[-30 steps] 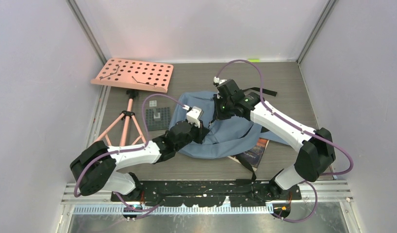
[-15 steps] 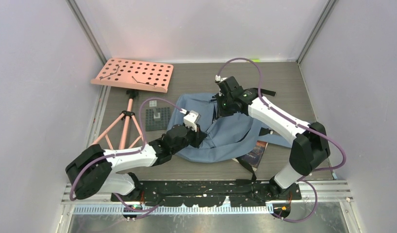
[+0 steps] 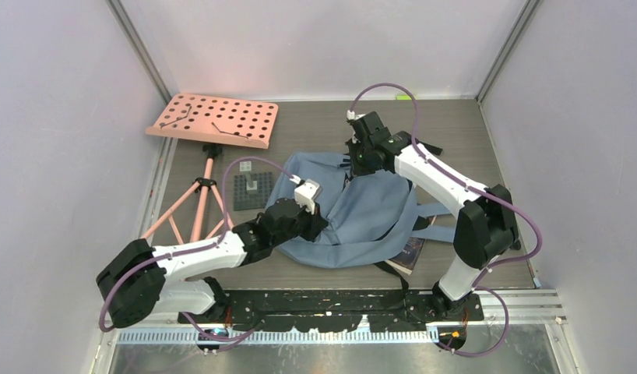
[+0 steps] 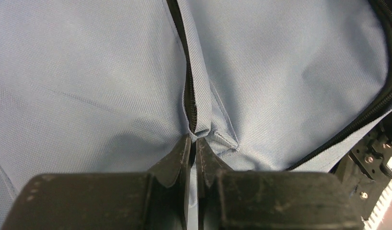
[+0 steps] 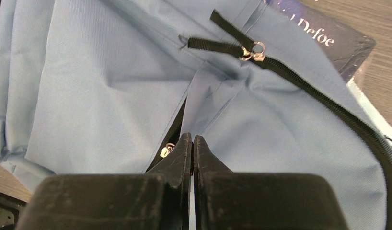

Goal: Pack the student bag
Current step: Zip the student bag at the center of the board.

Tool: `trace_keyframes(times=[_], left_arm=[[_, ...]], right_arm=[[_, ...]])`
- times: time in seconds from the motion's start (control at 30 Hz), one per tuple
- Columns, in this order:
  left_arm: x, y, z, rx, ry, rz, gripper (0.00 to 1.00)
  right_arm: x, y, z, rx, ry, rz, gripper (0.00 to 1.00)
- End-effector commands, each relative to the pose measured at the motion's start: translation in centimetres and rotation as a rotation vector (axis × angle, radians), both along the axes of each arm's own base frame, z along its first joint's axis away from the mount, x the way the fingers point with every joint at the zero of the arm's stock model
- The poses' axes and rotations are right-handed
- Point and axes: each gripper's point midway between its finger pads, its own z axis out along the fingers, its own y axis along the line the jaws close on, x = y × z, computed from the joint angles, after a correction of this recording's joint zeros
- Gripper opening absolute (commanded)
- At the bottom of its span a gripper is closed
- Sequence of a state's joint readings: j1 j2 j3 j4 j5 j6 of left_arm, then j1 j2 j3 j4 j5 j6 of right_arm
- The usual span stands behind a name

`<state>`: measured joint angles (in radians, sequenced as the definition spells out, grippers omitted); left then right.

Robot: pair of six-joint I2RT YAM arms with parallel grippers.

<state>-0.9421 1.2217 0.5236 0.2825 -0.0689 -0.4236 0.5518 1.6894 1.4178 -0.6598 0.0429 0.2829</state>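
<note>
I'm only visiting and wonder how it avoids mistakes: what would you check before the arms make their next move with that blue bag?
1. Left gripper gripping the student bag: ok, shut on a fabric fold beside a zipper.
2. Right gripper gripping it: ok, shut on fabric beside a dark slit.
3. Opening wide enough for packing: not ok, only that narrow slit shows.
4. Book free to grab: not ok, partly under the bag.
5. Pink stand clear of both arms: not ok, the left arm reaches over its legs.
</note>
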Motion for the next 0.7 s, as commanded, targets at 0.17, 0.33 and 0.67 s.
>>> trace_keyframes(times=[0.17, 0.33, 0.67], left_arm=[[-0.8, -1.7, 3.8, 0.110, 0.077, -0.100, 0.42], [3.0, -2.4, 4.4, 0.214, 0.026, -0.015, 0.65], [7.4, -2.9, 2.0, 0.244, 0.053, 0.065, 0.77]], right_arm=[[3.2, -0.4, 5.8, 0.108, -0.189, 0.009, 0.00], [2.7, 0.2, 5.6, 0.139, -0.170, 0.017, 0.01], [2.0, 0.0, 6.8, 0.165, -0.181, -0.005, 0.01]])
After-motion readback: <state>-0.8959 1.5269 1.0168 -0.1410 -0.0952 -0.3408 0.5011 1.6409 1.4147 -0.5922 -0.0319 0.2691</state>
